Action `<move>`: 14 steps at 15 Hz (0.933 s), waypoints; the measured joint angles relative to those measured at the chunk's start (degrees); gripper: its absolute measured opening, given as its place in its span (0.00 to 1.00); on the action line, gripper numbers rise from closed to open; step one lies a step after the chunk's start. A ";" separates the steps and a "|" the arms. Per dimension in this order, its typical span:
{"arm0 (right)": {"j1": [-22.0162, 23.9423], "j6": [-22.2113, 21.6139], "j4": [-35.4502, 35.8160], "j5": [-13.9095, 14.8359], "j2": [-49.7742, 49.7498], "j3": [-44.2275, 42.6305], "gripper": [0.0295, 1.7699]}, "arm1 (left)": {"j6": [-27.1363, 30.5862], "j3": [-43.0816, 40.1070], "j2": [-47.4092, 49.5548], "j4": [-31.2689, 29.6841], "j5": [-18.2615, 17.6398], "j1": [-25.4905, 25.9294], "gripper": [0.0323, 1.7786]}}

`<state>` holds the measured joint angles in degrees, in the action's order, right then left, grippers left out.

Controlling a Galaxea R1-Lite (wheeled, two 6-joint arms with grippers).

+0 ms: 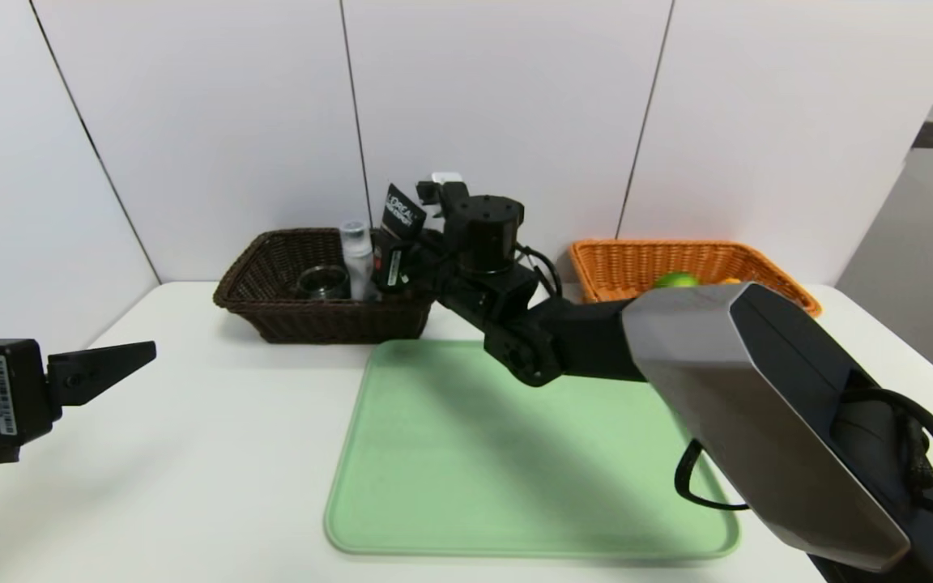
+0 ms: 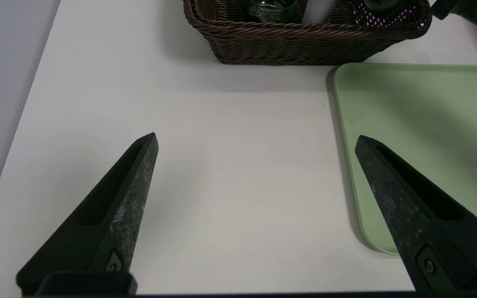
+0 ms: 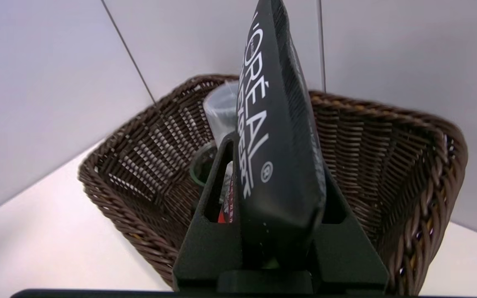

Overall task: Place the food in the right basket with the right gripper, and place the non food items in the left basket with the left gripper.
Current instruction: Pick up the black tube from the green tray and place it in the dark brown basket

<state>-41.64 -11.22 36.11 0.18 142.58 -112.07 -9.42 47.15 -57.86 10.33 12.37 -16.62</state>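
Oddly, the black tube (image 3: 278, 136) is pinched upright in the right gripper (image 3: 280, 231), jaws closed narrowly on its lower end, just at the near right corner of the brown basket (image 3: 412, 165) — a non-food item carried by the wrong arm. Inside that basket a glass jar (image 1: 322, 282) and a clear bottle (image 1: 357, 257) are seen. The green tray (image 1: 466, 470) is bare; a green fruit (image 1: 675, 280) is seen in the orange basket (image 1: 636, 263). The left gripper (image 2: 255, 165) is parked wide over the table (image 2: 230, 207). If released early, the tube could be tipped by the rim and dropped outside.
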 joint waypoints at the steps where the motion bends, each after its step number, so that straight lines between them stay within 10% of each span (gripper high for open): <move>1: 0.05 0.56 0.94 0.06 0.52 0.00 0.19 | -0.02 -0.16 0.01 0.00 -0.04 0.00 0.95; 7: 0.41 2.54 1.90 2.02 2.51 -0.26 0.19 | -0.07 -0.61 0.01 -0.02 -0.30 0.00 0.95; 14: 0.55 4.58 2.58 2.73 3.72 -0.67 0.64 | -0.07 -1.10 0.01 -0.11 -0.37 0.00 0.95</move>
<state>-41.09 -6.63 38.69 2.91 146.30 -112.74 -9.50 46.06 -57.84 10.22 12.01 -16.62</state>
